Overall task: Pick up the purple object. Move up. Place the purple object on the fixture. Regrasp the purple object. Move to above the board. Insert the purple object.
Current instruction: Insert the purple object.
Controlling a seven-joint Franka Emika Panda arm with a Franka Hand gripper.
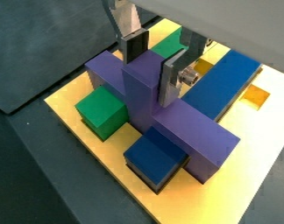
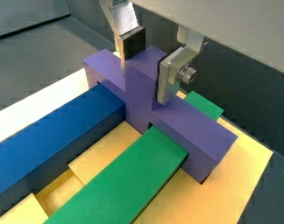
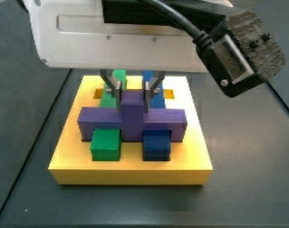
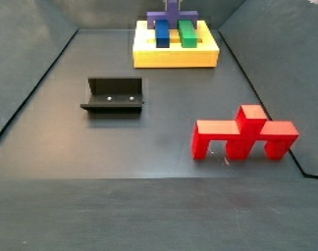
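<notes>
Wrist views come first: in both, the end effector (image 1: pixel 152 54) points down at the purple object (image 1: pixel 156 105), whose crossbar lies across the yellow board (image 1: pixel 103 162) with its upright post rising between the two silver fingers (image 1: pixel 173 74). The dark pads stand on either side of the post's top with no gap showing, so the end effector looks clenched on the piece rather than released. A green bar (image 1: pixel 106 112) and a blue bar (image 1: pixel 156 159) run under the crossbar along the board's grooves; in a wrist view the blue bar (image 2: pixel 45 144) and green bar (image 2: pixel 124 179) lie side by side, with the purple object (image 2: pixel 151 96) set over them and the end effector (image 2: pixel 152 54) closed on its post. In a side view the white wrist housing fills the upper part, the end effector (image 3: pixel 134 86) hangs straight down over the purple object (image 3: pixel 133 116) seated on the board (image 3: pixel 131 169). In a side view from farther off, the board (image 4: pixel 175 55) sits at the far end of the tabletop, the purple object (image 4: pixel 170 18) on it, the fixture (image 4: pixel 115 96) well apart nearer the middle, and a red piece (image 4: pixel 244 135) nearer the camera. No readable writing shows anywhere.
</notes>
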